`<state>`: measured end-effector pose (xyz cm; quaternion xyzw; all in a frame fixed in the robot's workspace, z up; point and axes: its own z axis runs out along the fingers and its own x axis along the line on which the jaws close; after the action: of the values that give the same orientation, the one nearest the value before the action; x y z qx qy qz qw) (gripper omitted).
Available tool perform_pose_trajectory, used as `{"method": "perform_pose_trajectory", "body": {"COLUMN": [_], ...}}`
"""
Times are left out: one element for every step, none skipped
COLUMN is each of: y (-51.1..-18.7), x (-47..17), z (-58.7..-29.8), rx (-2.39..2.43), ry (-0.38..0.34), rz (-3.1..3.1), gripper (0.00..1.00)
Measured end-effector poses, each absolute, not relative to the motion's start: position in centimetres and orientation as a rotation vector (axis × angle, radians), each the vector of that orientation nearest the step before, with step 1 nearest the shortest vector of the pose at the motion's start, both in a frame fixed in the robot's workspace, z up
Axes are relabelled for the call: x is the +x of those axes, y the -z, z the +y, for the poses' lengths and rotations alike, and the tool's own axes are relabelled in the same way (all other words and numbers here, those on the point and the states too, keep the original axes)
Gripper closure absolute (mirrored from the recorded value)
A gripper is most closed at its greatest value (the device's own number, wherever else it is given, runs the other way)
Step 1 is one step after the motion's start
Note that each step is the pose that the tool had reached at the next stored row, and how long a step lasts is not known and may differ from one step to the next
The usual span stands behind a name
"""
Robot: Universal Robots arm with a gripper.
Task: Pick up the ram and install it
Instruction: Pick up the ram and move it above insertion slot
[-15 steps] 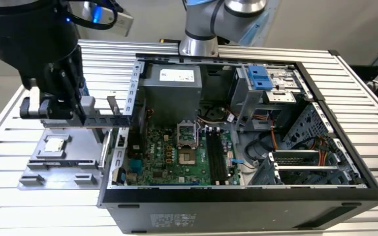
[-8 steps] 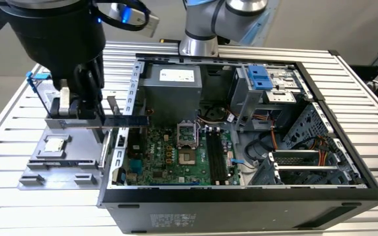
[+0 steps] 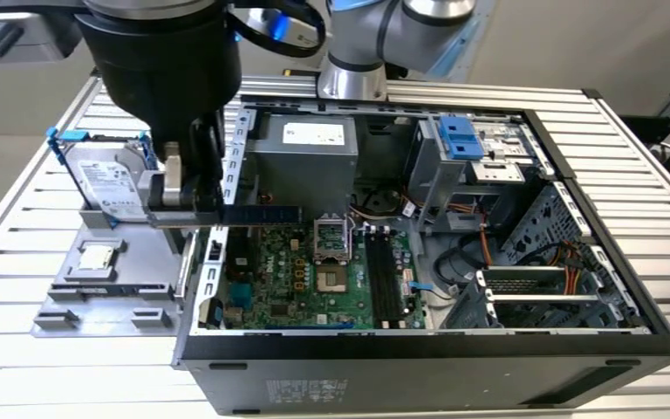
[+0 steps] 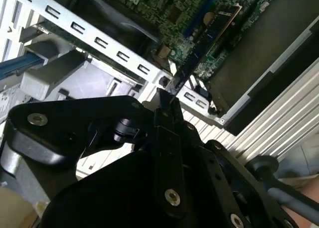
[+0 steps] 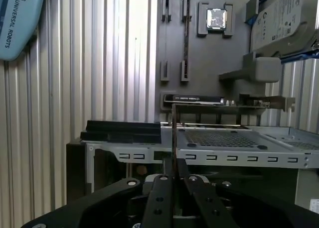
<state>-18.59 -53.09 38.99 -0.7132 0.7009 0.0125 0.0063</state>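
Note:
The ram (image 3: 263, 214) is a narrow stick with dark chips, held level and on edge above the left wall of the open computer case (image 3: 428, 345). My gripper (image 3: 210, 212) is shut on it near its middle. The stick reaches out over the green motherboard (image 3: 294, 271), well above it. The long black slots (image 3: 382, 275) lie further toward the exterior view's right. In the second wrist view the ram (image 4: 199, 49) sticks out edge-on from the fingertips (image 4: 160, 104). In the first wrist view it is a thin line (image 5: 173, 138) between the fingers (image 5: 160, 188).
A grey fixture plate (image 3: 114, 279) lies left of the case in the exterior view, with a hard drive in a blue bracket (image 3: 108, 179) and a small square chip (image 3: 97, 255). Inside the case are a power supply (image 3: 306, 153), a drive cage (image 3: 475, 148) and cables.

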Motion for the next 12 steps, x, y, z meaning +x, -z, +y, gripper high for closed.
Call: {"method": "perform_pose_trajectory", "body": {"y": [-39.0, -39.0, -39.0, -39.0, -39.0, -39.0, -39.0, -39.0, -39.0, -39.0, -39.0, -39.0], "x": [-18.2, -17.8, -17.3, -16.9, -16.5, -16.1, -15.6, -15.2, -14.8, -14.4, -13.9, -13.5], "z": [-53.1, -53.1, -53.1, -53.1, -53.1, -53.1, -53.1, -53.1, -53.1, -53.1, -53.1, -53.1], "rx": [-2.232, -2.232, -2.232, -2.232, -2.231, -2.231, -2.232, -2.232, -2.231, -2.231, -2.232, -2.232], "ry": [-0.039, -0.039, -0.039, -0.039, -0.039, -0.039, -0.039, -0.039, -0.039, -0.039, -0.039, -0.039], "rz": [2.193, 2.193, 2.193, 2.193, 2.193, 2.193, 2.193, 2.193, 2.193, 2.193, 2.193, 2.193], "gripper": [1.0, 1.0, 1.0, 1.0, 1.0, 1.0, 1.0, 1.0, 1.0, 1.0, 1.0, 1.0]}}
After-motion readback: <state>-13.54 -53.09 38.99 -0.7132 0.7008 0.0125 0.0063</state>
